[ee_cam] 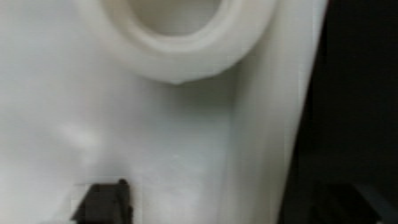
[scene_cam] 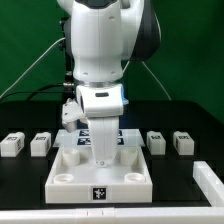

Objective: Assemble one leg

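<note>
Only wrist view shows round socket [ee_cam: 178,65] close, pincer [scene_cam: 105,148] over panel [scene_cam: 65,178], grip untellable

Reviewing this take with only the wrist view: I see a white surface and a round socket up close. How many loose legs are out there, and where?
Observer: Four, in a row from the exterior view's left: first leg, second leg, then on the other side of the white panel, third leg and fourth leg.
Operator: Where is the end effector relative to that panel?
Observer: The end effector hangs over the panel's back edge, between its back sockets.
Operator: Anything behind it?
Observer: The marker board lies behind the panel, partly hidden by the arm.
</note>
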